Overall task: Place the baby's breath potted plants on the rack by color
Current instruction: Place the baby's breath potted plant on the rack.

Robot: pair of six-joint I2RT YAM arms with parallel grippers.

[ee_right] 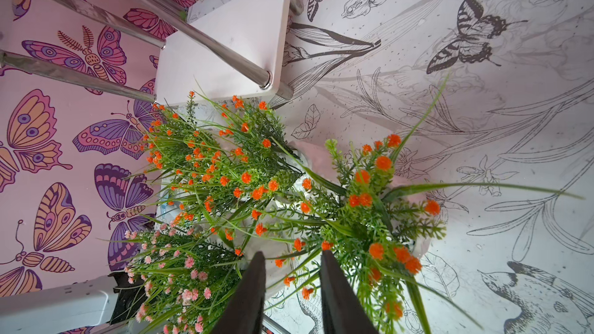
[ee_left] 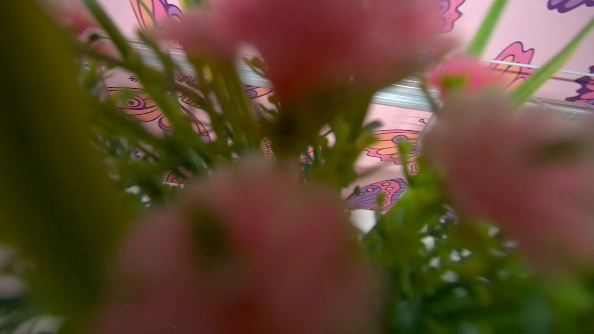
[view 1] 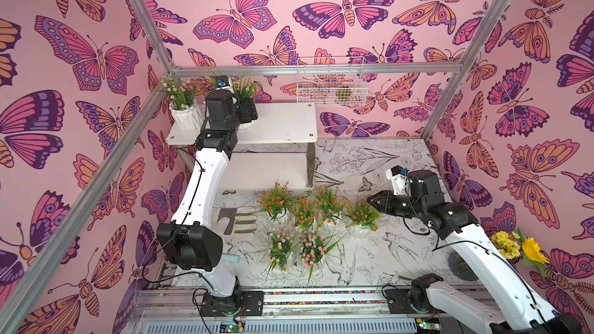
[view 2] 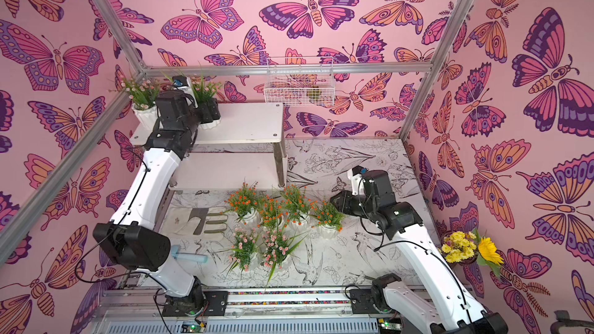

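My left gripper [view 1: 252, 112] holds the second pink baby's breath pot [view 1: 244, 86] on the rack [view 1: 283, 123] top: let go next. My right gripper [ee_right: 292, 255], narrow and empty, hovers by an orange baby's breath pot [view 1: 363, 215].

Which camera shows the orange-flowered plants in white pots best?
The right wrist view: the orange-flowered potted plants sit close and sharp. Both top views show all four, smaller. The left wrist view shows blurred pink blooms instead.

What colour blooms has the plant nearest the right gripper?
Orange; the plant shows best in the right wrist view.
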